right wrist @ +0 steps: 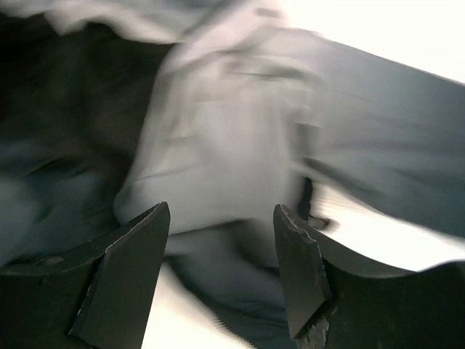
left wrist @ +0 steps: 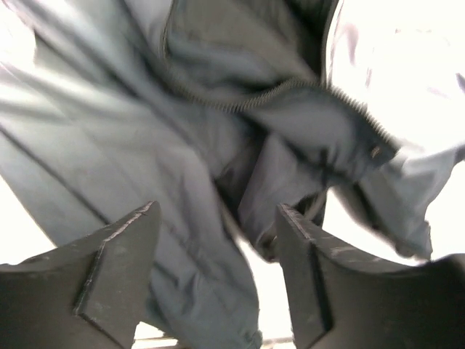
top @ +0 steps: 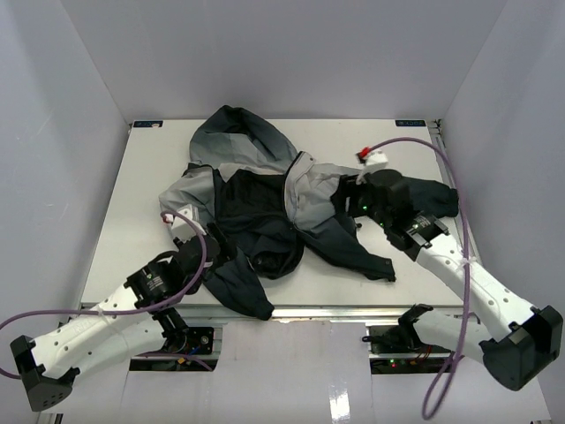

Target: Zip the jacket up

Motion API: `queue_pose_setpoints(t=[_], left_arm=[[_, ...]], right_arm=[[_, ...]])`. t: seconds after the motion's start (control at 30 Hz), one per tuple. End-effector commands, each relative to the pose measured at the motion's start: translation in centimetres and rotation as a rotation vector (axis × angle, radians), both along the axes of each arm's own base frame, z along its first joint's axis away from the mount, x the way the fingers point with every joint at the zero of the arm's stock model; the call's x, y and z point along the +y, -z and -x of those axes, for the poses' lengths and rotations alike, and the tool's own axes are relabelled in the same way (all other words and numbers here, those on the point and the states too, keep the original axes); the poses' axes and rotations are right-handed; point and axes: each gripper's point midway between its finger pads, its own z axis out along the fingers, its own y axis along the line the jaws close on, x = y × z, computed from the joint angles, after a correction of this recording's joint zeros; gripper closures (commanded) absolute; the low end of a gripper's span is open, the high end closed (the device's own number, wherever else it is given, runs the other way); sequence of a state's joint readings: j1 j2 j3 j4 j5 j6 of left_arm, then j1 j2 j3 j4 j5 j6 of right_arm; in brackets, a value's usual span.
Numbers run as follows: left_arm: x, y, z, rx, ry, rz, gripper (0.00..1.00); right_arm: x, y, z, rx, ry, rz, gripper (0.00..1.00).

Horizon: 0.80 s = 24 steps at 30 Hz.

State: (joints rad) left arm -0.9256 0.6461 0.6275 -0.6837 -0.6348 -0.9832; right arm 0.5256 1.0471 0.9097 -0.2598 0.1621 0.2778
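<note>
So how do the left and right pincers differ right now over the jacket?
The left pincer faces the dark zipper teeth of the grey-to-charcoal hooded fabric jacket; the right pincer faces pale grey cloth, no zipper discernible. The left view is sharp; the right view is blurred. Both are open, holding nothing.

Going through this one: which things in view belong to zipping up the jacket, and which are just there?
For the job: jacket, lying open; its zipper, undone; left gripper, open over the fabric; right gripper, open over the fabric.

Just there: table; purple cable of the right arm. No loose extras visible.
</note>
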Motion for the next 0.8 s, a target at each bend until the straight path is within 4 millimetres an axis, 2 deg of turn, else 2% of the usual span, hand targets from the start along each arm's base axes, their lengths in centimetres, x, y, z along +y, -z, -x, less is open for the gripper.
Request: queue_pose_setpoints(t=[0.0,0.07,0.17,0.2,0.23,0.3,0.43,0.5,0.6,0.67,0.7,0.77], left_arm=[[0.5,-4.7,-3.0,-0.105,-0.105,-0.036,0.24],[0.6,-5.6,-4.6,-0.108,-0.114,-0.049,0.23],[0.8,-5.1,-7.4,-0.053,-0.089,-0.038,0.25],[1.0,-3.7,-8.8,0.003,-0.077,-0.035,0.29],[1.6,-3.6,-9.4,0.011,-0.080,-0.020,0.30],[2.3,-1.6,-10.8,0.069,-0.095,-0.034,0.31],[2.6,-0.5,-13.0,0.085,-0.097,-0.017,0.31],[2.5,0.0,-14.5,0.098,-0.098,-0.010,0.32],[2.7,-0.1,-16.6,0.093,-0.096,-0.001,0.43],[3.0,-0.5,-17.8,0.078,-0.092,0.001,0.56],[3.4,-0.5,-18.5,0.076,-0.098,0.000,0.63],[4.5,-0.5,-19.9,0.084,-0.119,0.000,0.87]], right_arm=[[8.0,-4.8,3.8,-0.153,-0.335,0.047,0.34],[10.2,-3.8,4.0,-0.134,-0.438,0.047,0.35],[11.6,-1.3,3.5,-0.088,-0.478,0.068,0.35],[12.4,-0.1,3.5,-0.068,-0.508,0.063,0.35],[12.8,0.6,3.5,-0.058,-0.523,0.063,0.35],[13.7,2.3,3.1,-0.030,-0.540,0.069,0.36],[15.3,5.0,2.1,0.030,-0.558,0.096,0.36],[16.1,5.5,2.3,0.036,-0.575,0.092,0.38],[17.5,6.9,3.5,0.051,-0.608,0.111,0.41],[17.6,7.8,3.6,0.067,-0.595,0.122,0.42],[17.6,8.3,3.7,0.076,-0.591,0.123,0.43],[17.7,9.1,4.2,0.088,-0.591,0.123,0.49]])
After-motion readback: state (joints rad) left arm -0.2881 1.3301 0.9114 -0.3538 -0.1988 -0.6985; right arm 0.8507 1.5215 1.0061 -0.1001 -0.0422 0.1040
